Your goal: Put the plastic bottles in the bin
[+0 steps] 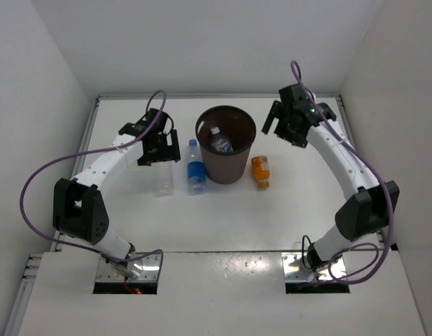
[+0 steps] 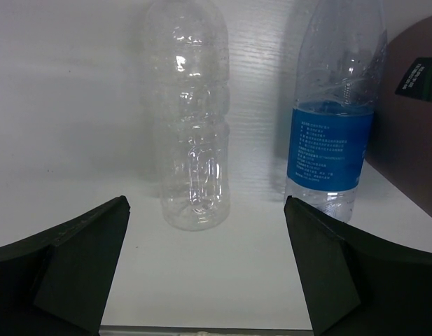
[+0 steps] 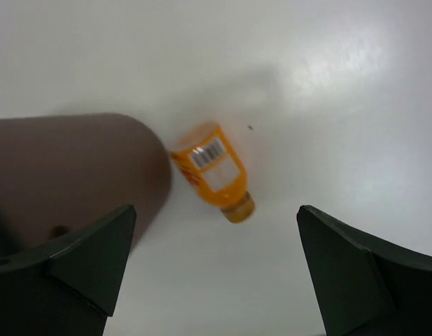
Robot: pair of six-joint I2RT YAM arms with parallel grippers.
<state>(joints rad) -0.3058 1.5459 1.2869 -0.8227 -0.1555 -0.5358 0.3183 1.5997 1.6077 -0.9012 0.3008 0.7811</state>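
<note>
1. Brown and round, the bin (image 1: 226, 171) stands in the middle of the white bench (image 1: 223, 224) in the overhead view, with the white-labelled bottle (image 1: 219, 142) inside it. The blue-labelled bottle (image 1: 195, 168) sits just left of the bin, and the plain clear bottle (image 1: 163, 180) is further left. The orange bottle (image 1: 261, 170) is just right of the bin. The left jaws hang near the far ends of the two left bottles. The right jaws hang beyond the orange one, apart from it.
2. From the left wrist, the jaws are spread wide and hold nothing. The clear bottle (image 2: 194, 140) lies ahead between the fingers (image 2: 82, 273). The blue-labelled bottle (image 2: 335, 133) is ahead of the right finger, just beside the bin wall (image 2: 419, 126).
3. From the right wrist, the jaws gape wide and are empty. The orange bottle (image 3: 212, 168) lies on its side ahead of the gap, untouched, just beside the bin (image 3: 75, 168).
</note>
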